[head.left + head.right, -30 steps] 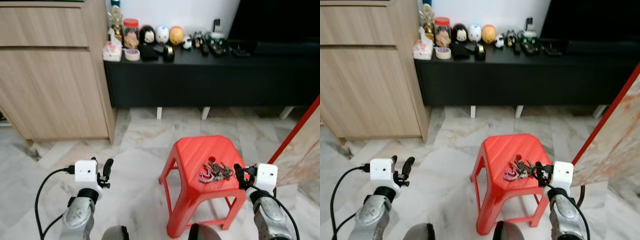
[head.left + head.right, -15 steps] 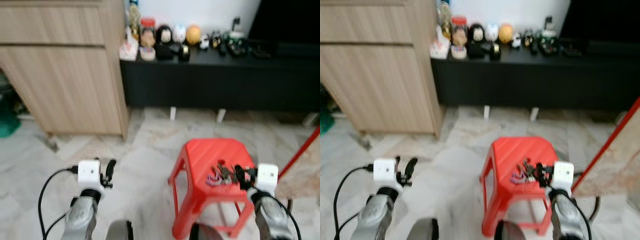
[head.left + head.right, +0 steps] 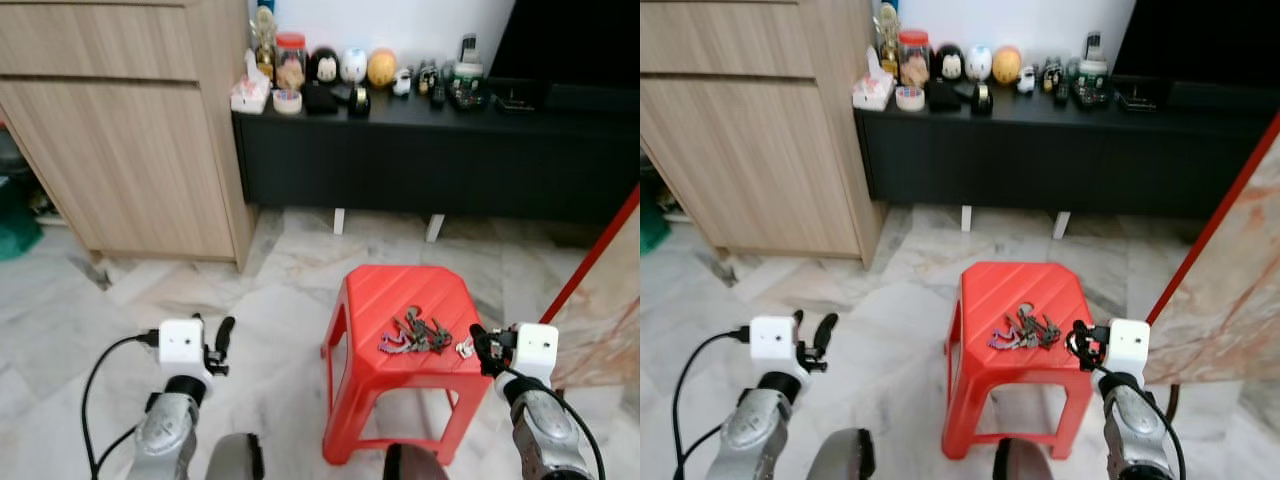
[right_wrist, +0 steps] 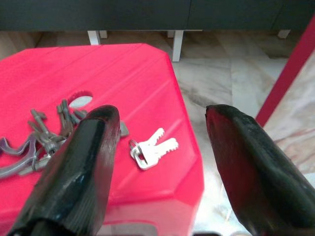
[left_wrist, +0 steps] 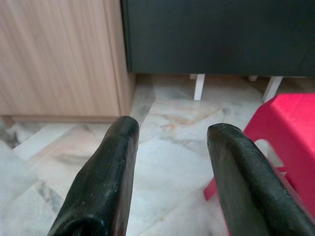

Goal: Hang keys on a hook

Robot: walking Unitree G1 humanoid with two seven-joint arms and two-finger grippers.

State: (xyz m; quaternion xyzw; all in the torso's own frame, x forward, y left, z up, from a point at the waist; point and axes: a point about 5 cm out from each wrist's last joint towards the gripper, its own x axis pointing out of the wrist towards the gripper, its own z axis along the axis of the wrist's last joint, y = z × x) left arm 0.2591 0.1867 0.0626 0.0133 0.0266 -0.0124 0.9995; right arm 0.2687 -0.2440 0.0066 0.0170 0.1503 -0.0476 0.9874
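Observation:
A bunch of dark keys with a purple piece [image 3: 412, 336] lies on top of a red plastic stool [image 3: 395, 300]. A small pair of silver keys [image 4: 152, 147] lies apart from it near the stool's right edge. My right gripper [image 3: 478, 350] hovers at that edge, open, with the silver keys lying below the gap between its fingers [image 4: 88, 147]. The left gripper [image 3: 215, 335] is open over the marble floor to the left of the stool, holding nothing.
A light wooden cabinet [image 3: 120, 130] stands at the left. A low black console [image 3: 430, 150] along the wall carries jars and round figurines [image 3: 320, 70]. A red bar and a marble slab [image 3: 600, 290] lean at the right. Open marble floor [image 3: 200, 290] surrounds the stool.
The whole picture shifted and blurred as the camera moved. Both arms have shifted with open fingers, and the keys lie still on the stool.

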